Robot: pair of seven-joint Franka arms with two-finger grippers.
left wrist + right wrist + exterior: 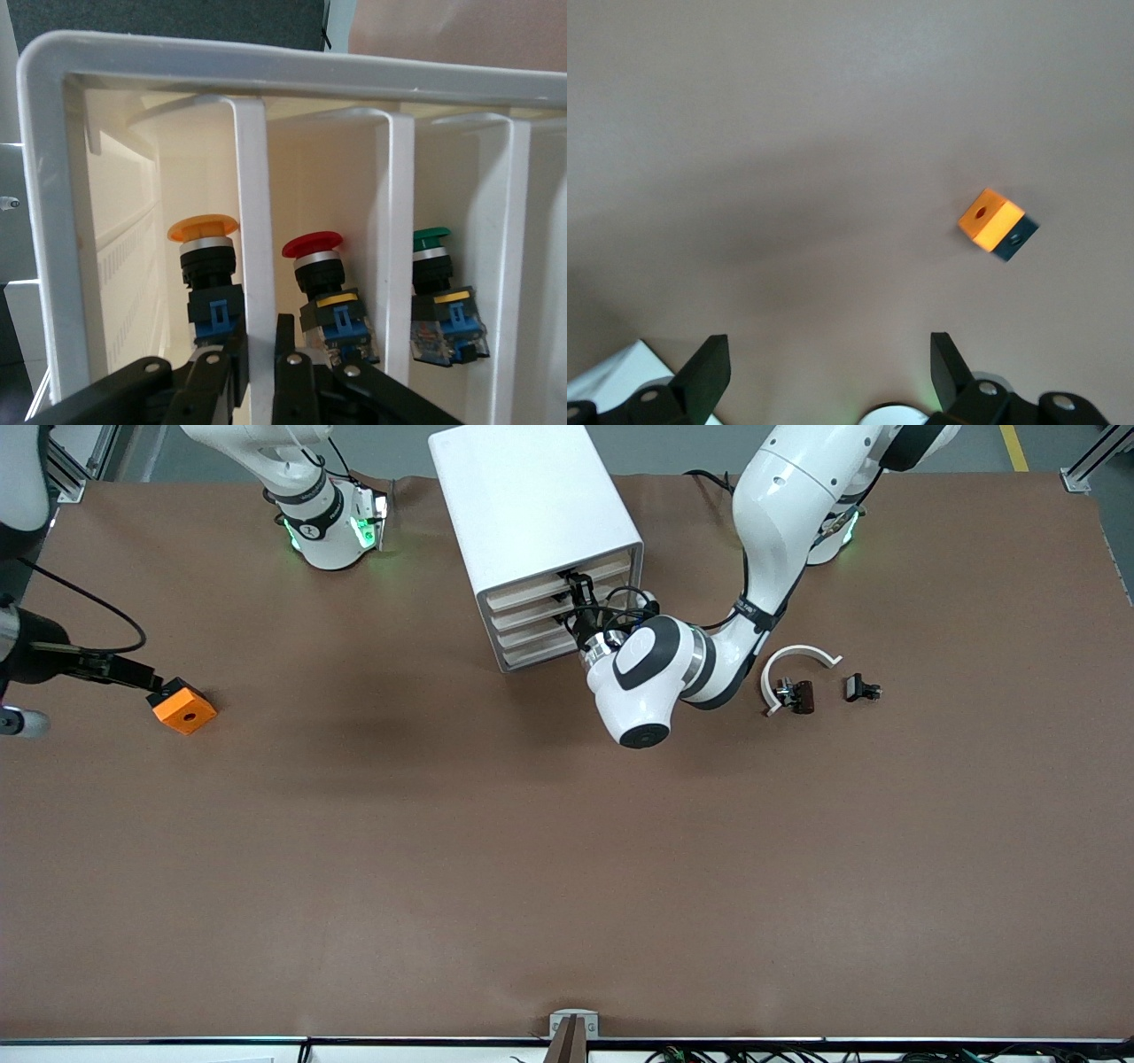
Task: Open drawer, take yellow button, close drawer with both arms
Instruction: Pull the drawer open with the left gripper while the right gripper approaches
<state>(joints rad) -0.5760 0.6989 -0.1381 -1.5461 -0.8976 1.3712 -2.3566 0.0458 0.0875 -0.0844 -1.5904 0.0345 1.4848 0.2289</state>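
Note:
The white cabinet (532,505) stands near the robots' bases, its beige compartments open at the front. My left gripper (578,602) is at the buttons in the upper compartments. In the left wrist view its fingers (229,372) press a white strip (252,221) of the cabinet front from both sides. Beside that strip stands the button (204,266) with its yellow-orange cap, black middle and blue base. My right gripper (828,350) is open and empty, high over bare table. It is at the left edge of the front view.
A red-capped button (314,266) and a green-capped one (434,274) stand in the neighbouring compartments. An orange block with a hole (182,708) lies toward the right arm's end. A white arc with a black clip (793,677) and a second clip (861,688) lie toward the left arm's end.

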